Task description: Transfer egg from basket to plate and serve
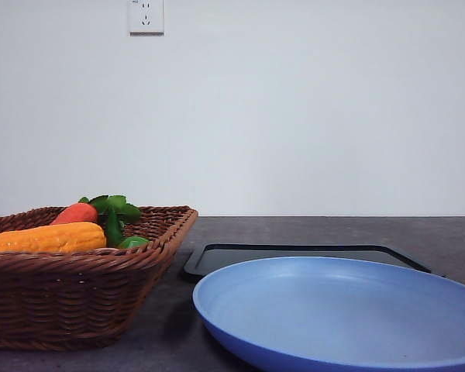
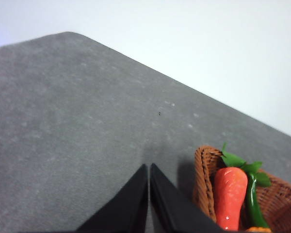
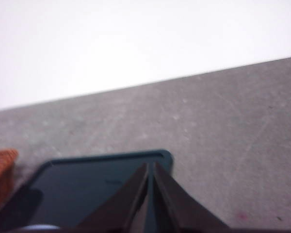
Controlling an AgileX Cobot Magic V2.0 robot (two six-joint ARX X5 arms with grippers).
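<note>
The brown wicker basket (image 1: 77, 287) stands at the front left of the table, holding vegetables; the egg is hidden from view. The light blue plate (image 1: 349, 318) lies at the front right, with nothing on it. My left gripper (image 2: 149, 167) is shut, its black fingers pressed together over bare grey tabletop just beside a corner of the basket (image 2: 206, 179). My right gripper (image 3: 151, 167) is shut too, held up in front of the black tray (image 3: 87, 187).
A red-orange carrot-like vegetable (image 1: 76, 213) with green leaves (image 1: 115, 208), a yellow-orange vegetable (image 1: 50, 237) and a green piece (image 1: 132, 242) lie in the basket. The flat black tray (image 1: 294, 256) sits behind the plate. A white wall with a socket (image 1: 146, 15) backs the table.
</note>
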